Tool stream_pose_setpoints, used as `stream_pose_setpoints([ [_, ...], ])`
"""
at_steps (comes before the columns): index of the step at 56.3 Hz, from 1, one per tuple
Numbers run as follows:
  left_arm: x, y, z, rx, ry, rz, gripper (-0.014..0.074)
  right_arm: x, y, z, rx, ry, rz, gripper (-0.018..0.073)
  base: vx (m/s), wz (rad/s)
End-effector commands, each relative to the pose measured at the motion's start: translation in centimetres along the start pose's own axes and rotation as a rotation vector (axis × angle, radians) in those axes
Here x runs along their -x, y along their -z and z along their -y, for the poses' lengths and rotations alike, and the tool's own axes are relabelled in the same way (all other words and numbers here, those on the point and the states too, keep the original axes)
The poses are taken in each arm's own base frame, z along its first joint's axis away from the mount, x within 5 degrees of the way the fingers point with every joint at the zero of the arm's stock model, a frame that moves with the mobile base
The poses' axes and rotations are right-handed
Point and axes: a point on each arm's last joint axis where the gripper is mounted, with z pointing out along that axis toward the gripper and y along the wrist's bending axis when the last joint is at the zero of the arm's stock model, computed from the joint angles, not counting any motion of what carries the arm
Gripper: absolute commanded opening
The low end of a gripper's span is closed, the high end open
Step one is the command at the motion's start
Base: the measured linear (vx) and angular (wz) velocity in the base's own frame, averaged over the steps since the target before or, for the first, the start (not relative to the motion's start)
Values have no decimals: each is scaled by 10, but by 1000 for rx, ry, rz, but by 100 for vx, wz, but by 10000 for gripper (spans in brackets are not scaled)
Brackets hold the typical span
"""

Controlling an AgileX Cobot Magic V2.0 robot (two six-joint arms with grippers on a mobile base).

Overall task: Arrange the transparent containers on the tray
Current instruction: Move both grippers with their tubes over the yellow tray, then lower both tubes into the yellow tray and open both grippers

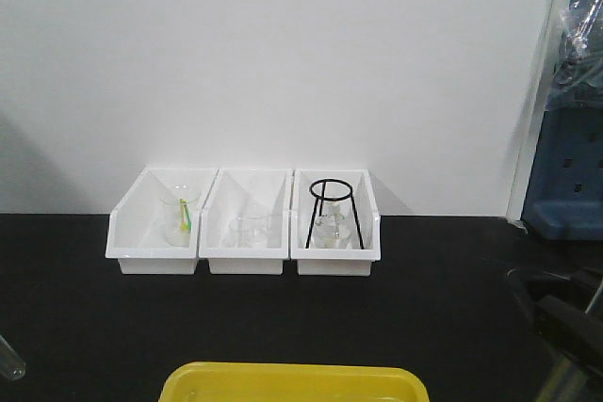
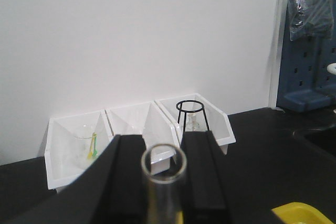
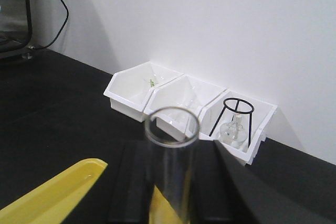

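Observation:
My left gripper (image 2: pixel 164 148) is shut on a clear glass test tube (image 2: pixel 164 182) that stands upright between the black fingers (image 2: pixel 126 182), open rim toward the camera. The front view shows that tube's rounded end (image 1: pixel 9 361) at the lower left edge. My right gripper (image 3: pixel 173 148) is shut on a second test tube (image 3: pixel 170 177), also rim up. The yellow tray (image 1: pixel 292 381) lies at the near table edge, between the two arms. Its corner (image 2: pixel 302 213) shows right of the left gripper. Its rim (image 3: pixel 52 195) shows left of and under the right gripper.
Three white open-front bins (image 1: pixel 245 223) stand in a row against the back wall, holding a beaker (image 1: pixel 179 216), other glassware and a black wire stand (image 1: pixel 332 214). The right arm's dark body (image 1: pixel 565 327) sits at the lower right. Blue equipment (image 1: pixel 570 185) stands far right.

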Motion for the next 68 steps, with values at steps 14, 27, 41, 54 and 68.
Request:
stream_pose_setpoints([
  [14, -5, -25, 2, -6, 53, -77, 116, 1, -22, 0, 3, -101, -34, -11, 0, 0],
  [27, -39, -75, 25, -87, 141, -291, 118, -13, -88, -5, 5, -269, -177, -11, 0, 0],
  [41, -57, -139, 61, -143, 140, -523, 128, -37, -171, -10, -20, -313, -414, -11, 0, 0],
  [54, -118, -189, 67, -101, 129, -709, 133, -87, -219, -16, -62, -413, -594, -11, 0, 0],
  [68, -160, -208, 68, -67, 155, -784, 142, -130, -242, -16, -92, -422, -684, -8, 0, 0],
])
